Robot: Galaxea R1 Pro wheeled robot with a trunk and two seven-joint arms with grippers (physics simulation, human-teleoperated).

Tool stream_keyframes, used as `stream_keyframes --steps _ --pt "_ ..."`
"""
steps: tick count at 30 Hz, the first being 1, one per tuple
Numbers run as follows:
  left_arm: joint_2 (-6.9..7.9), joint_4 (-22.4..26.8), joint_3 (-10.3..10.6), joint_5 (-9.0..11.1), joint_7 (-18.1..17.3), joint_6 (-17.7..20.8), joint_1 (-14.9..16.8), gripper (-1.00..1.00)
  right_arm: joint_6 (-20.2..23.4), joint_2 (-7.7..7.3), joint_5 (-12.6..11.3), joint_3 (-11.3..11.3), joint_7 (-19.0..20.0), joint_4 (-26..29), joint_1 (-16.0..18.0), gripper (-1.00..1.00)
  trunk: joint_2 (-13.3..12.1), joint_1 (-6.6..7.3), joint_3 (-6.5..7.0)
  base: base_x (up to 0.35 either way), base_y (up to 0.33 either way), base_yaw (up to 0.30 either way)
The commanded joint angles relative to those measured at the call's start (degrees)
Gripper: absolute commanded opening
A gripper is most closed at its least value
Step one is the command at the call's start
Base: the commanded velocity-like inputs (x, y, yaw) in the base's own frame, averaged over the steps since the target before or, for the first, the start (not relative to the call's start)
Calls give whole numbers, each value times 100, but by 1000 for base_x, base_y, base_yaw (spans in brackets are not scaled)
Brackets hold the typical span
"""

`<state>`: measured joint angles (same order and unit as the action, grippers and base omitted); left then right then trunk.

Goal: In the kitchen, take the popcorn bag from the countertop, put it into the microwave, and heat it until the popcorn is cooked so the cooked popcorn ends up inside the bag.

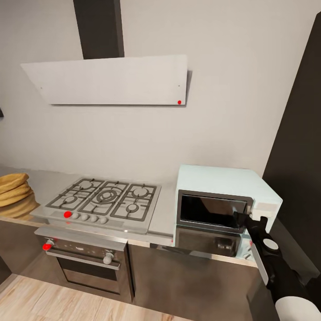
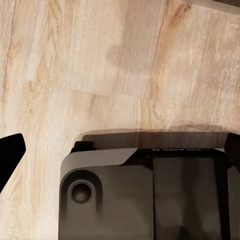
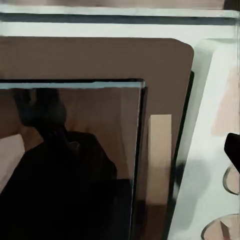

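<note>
Gas hob, hood, oven.

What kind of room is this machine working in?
A home-style kitchen, by the look of it: a gas hob set into a steel countertop, a slanted white hood on the wall above it, and a small mint-blue microwave beside the hob.

- 1 microwave
- 1 popcorn bag
- 1 gas hob with 5 burners
- 1 hood
- 1 built-in oven
- 2 grippers
</note>
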<state>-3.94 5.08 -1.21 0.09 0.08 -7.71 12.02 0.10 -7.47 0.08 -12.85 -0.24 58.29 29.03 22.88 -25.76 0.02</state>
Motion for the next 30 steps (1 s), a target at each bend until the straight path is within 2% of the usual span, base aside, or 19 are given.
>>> stream_keyframes --steps 1,7,9,30 --pt "-1 -7 -11 2 1 -20 2 100 -57 0 1 -3 -2 -21 0 100 4 -2 -2 0 0 0" --pt "-1 -7 -11 4 1 -20 2 100 -797 -19 8 -34 -6 -740 1 100 4 -2 -2 0 0 0" --pt "-1 -7 -11 1 1 -20 2 100 -881 -27 9 -33 -7 -810 1 100 4 -2 -2 0 0 0" --pt "-1 -6 -11 2 1 -19 2 100 -1096 -35 1 -30 -2 -1041 -5 100 4 -2 -2 0 0 0"
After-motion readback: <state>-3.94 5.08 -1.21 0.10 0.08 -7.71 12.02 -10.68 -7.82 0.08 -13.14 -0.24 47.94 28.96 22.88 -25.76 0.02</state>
